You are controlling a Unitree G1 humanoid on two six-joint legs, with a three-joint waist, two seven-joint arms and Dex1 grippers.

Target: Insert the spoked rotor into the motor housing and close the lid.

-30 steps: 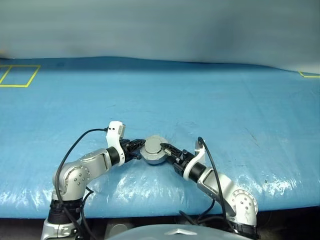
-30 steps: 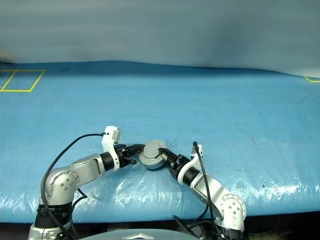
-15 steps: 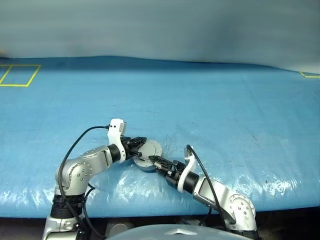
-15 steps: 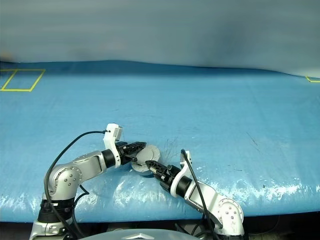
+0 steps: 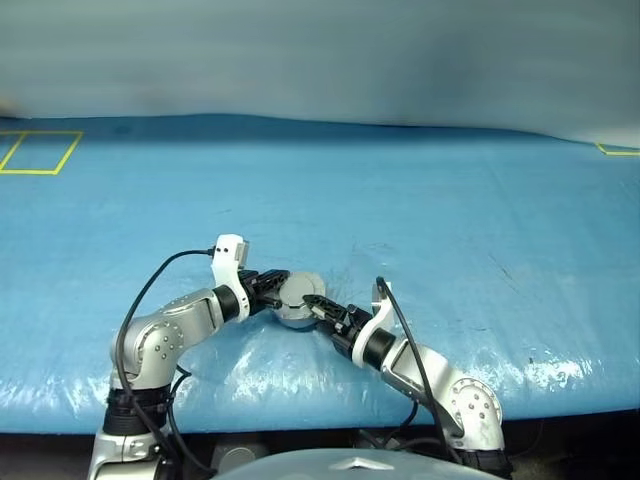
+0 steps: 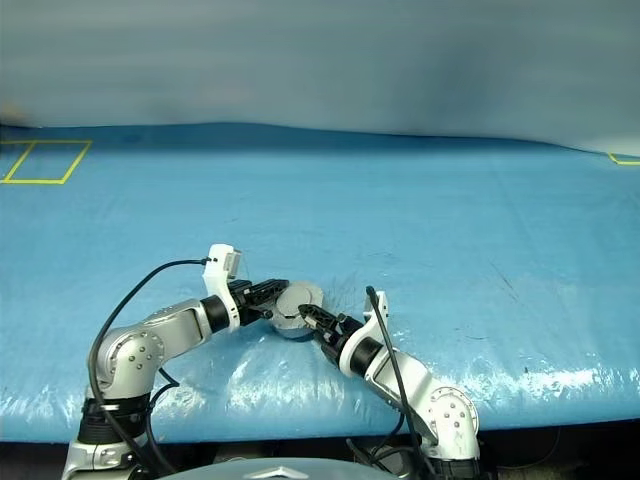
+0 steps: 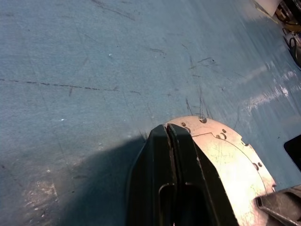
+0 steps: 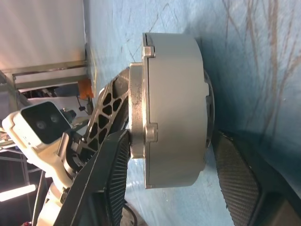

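1. Motor housing [image 8: 174, 110] sits on the blue desk [image 5: 450, 200] between the two sets of jaws, a round grey metal puck with its lid [image 7: 225, 160] down on top. The spoked rotor cannot be seen, so presumably it is already inside.
2. Right jaws [image 8: 169, 183] stand apart astride the housing, one finger against the lid face and one at the base. Whether they actually press on it I cannot tell.
3. Left jaws [image 7: 168, 136] are clenched on nothing, their tips resting on the lid's plain outer face.
4. Handling, as a guess: solid metal, stiff and fairly heavy for its size, with smooth machined sides that may slip under hard fingers.
5. Best hold looks to be across the flat faces or the rim, squeezing lid and body together and staying clear of the hinge lug.
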